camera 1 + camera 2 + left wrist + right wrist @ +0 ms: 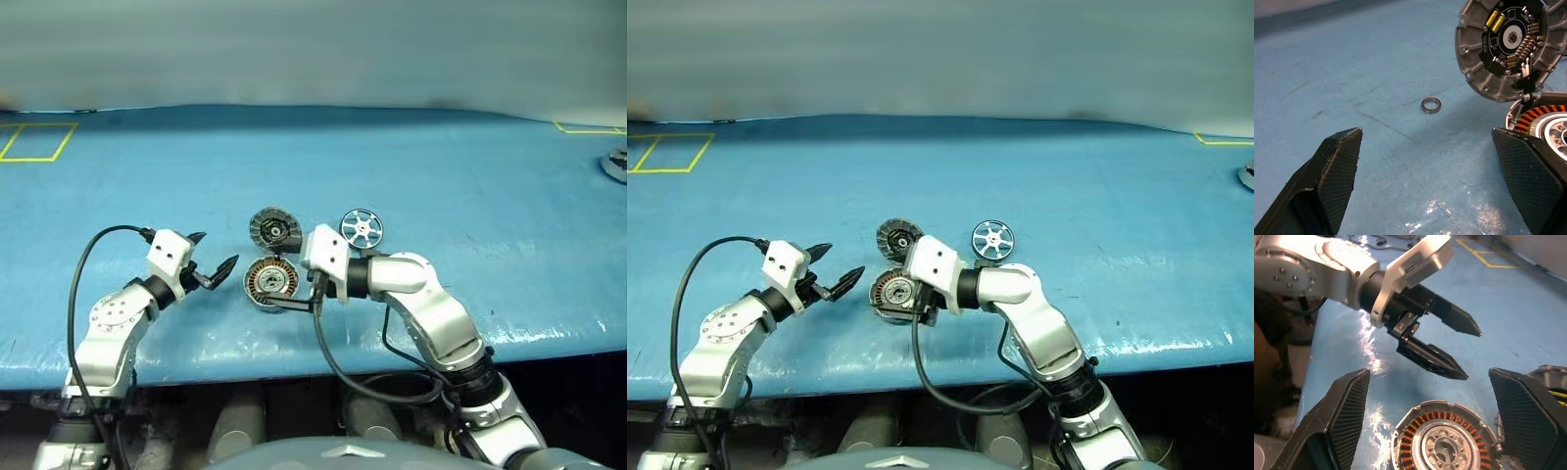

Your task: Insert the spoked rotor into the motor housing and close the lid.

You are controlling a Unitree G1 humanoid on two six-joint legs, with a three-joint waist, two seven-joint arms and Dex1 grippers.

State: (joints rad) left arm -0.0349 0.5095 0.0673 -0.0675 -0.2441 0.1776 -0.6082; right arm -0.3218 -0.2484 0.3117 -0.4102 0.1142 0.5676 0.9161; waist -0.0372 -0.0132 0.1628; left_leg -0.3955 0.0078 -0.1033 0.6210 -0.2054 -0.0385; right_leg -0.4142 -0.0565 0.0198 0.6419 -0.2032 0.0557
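The rotor [361,228] is seen flat on the table beyond the right gripper [1430,382], whose wide, empty jaws hover over the housing [270,280] (lid [273,228] open), the left gripper [211,261] likewise agape and farther.

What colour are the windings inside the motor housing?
Copper-orange, in a ring around the silver centre of the motor housing; clearest in the right wrist view.

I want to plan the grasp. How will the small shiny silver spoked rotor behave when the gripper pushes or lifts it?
The small shiny silver spoked rotor looks like rigid metal, so it probably will not bend. It seems to lie flat on the blue table, so a push may slide it. Its polished surface could be slippery.
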